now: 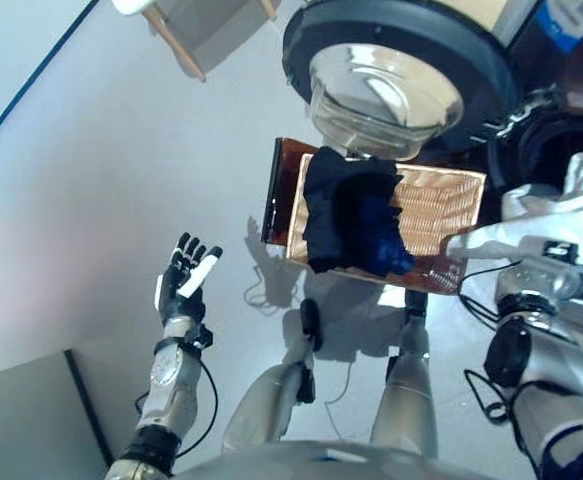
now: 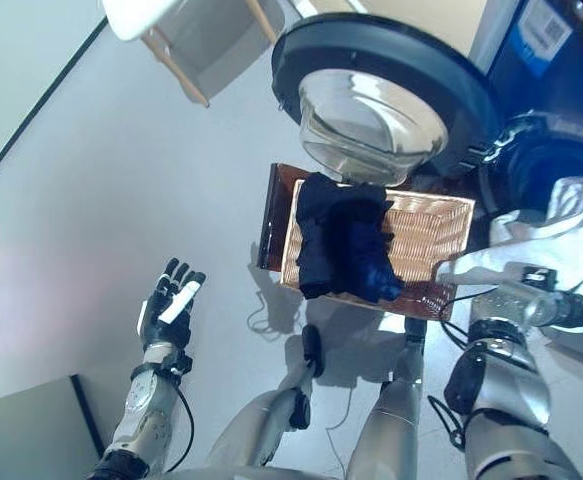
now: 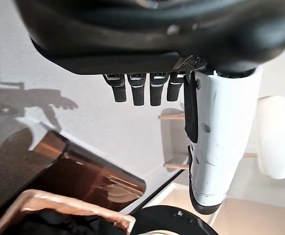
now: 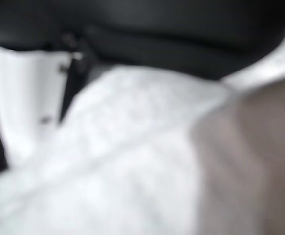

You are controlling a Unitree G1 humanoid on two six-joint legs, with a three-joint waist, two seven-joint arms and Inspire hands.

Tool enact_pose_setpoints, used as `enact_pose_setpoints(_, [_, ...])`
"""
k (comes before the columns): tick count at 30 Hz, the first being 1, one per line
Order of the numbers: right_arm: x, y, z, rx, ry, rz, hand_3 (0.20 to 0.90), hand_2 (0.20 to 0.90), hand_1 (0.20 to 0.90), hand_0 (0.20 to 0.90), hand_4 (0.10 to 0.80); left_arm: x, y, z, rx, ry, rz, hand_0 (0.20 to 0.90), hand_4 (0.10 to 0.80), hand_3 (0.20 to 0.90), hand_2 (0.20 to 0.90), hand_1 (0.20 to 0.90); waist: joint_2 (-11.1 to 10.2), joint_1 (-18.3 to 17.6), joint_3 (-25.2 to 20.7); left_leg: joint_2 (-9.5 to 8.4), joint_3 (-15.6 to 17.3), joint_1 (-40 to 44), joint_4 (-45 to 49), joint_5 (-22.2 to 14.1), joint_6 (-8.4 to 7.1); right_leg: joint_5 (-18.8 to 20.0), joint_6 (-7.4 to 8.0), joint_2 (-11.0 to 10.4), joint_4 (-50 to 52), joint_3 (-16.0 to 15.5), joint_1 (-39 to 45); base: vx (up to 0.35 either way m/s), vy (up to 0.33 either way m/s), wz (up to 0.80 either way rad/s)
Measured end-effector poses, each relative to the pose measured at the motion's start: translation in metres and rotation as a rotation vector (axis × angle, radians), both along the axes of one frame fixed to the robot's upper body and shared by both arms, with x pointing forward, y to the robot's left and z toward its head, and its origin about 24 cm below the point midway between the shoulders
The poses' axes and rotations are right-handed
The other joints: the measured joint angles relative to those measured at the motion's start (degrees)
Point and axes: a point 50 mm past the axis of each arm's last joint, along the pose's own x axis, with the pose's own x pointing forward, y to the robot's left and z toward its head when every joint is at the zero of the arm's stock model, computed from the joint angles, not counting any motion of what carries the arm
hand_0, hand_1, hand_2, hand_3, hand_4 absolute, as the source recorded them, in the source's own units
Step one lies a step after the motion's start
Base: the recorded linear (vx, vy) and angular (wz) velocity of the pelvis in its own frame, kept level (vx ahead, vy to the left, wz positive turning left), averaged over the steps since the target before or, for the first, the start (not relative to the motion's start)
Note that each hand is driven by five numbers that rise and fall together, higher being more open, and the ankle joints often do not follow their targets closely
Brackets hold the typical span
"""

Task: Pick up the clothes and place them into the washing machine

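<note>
Right eye view shows the right hand (image 2: 531,285) at the right side of the scene, wrapped in a white garment (image 2: 561,225) that trails from the basket (image 2: 436,235) corner up toward the dark drum opening (image 2: 531,165) of the washing machine. In the right wrist view white cloth (image 4: 132,161) presses against the white thumb cover, so the hand seems to be grasping it, though the fingers themselves are hidden and I cannot tell how they sit. The left hand (image 1: 183,285) hangs over bare floor well apart from the basket, fingers released and straight. A dark blue garment (image 1: 351,215) lies heaped in the woven basket, just below the open glass door (image 1: 386,85). The step in hand looks like carrying the white piece into the drum; doing it well means lifting high enough that the trailing end clears the basket rim and door. The white garment's long axis runs from the basket corner toward the drum, its bunched end at the opening.
</note>
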Motion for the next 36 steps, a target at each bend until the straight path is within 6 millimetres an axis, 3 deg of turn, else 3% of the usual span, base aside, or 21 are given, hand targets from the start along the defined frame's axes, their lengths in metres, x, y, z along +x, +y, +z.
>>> enact_pose_setpoints(6, [0.000, -0.019, 0.038, -0.046, 0.001, -0.044, 0.200, 0.200, 0.200, 0.200, 0.300, 0.010, -0.002, 0.022, -0.001, -0.110, -0.008, 0.900, 0.800, 0.900, 0.900, 0.900, 2.5, 0.2, 0.8, -0.97, -0.1, -4.3, 0.0, 0.2, 0.18, 0.4, 0.59, -0.5, 0.5, 1.1, -5.0, 0.008, -0.006, 0.00])
enact_pose_setpoints(16, [0.005, -0.026, 0.069, -0.090, -0.058, -0.050, 0.200, 0.200, 0.200, 0.200, 0.300, 0.023, -0.004, 0.042, -0.001, -0.203, -0.013, 0.900, 0.800, 0.900, 0.900, 0.900, 2.4, 0.2, 0.9, -1.49, -0.4, -6.4, 0.0, 0.1, 0.13, -0.3, 0.92, -0.7, 2.4, 2.7, -8.7, 0.038, -0.024, 0.00])
enact_pose_setpoints(19, [0.002, -0.032, 0.087, -0.119, -0.089, -0.068, 0.200, 0.200, 0.200, 0.200, 0.300, 0.023, -0.004, 0.042, 0.000, -0.204, -0.013, 0.900, 0.800, 0.900, 0.900, 0.900, 2.4, 0.2, 0.9, -1.53, -1.0, -6.9, 0.0, 0.1, 0.14, -1.1, 1.05, -0.7, 3.9, 2.7, -9.8, 0.053, -0.044, 0.10])
enact_pose_setpoints(25, [-0.009, -0.046, 0.138, -0.273, -0.125, -0.115, 0.200, 0.200, 0.200, 0.200, 0.300, 0.025, -0.003, 0.044, 0.000, -0.207, 0.003, 0.900, 0.800, 0.900, 0.900, 0.900, 1.9, 0.0, 1.3, -1.41, -1.8, -8.1, 0.0, 0.2, 0.13, -2.3, 0.75, -0.6, 6.8, 2.6, -12.0, 0.046, -0.077, 0.07])
enact_pose_setpoints(30, [-0.019, -0.053, 0.169, -0.345, -0.149, -0.157, 0.200, 0.200, 0.200, 0.200, 0.300, 0.031, -0.001, 0.053, 0.007, -0.252, 0.011, 0.900, 0.800, 0.900, 0.900, 0.900, 0.6, -0.5, 2.3, -1.19, -3.6, -8.0, 0.0, 0.3, 0.05, -3.7, 0.65, -0.5, 9.1, 2.2, -12.6, 0.031, -0.078, 0.10])
enact_pose_setpoints(36, [-0.021, -0.055, 0.174, -0.335, -0.157, -0.173, 0.200, 0.200, 0.200, 0.200, 0.300, 0.031, 0.011, 0.056, 0.030, -0.258, 0.045, 0.900, 0.800, 0.900, 0.900, 0.900, -0.5, -1.6, 3.2, -1.12, -4.4, -7.8, 0.0, 0.6, -0.16, -4.9, 0.59, -0.7, 11.1, 1.3, -12.7, 0.004, -0.035, 0.06])
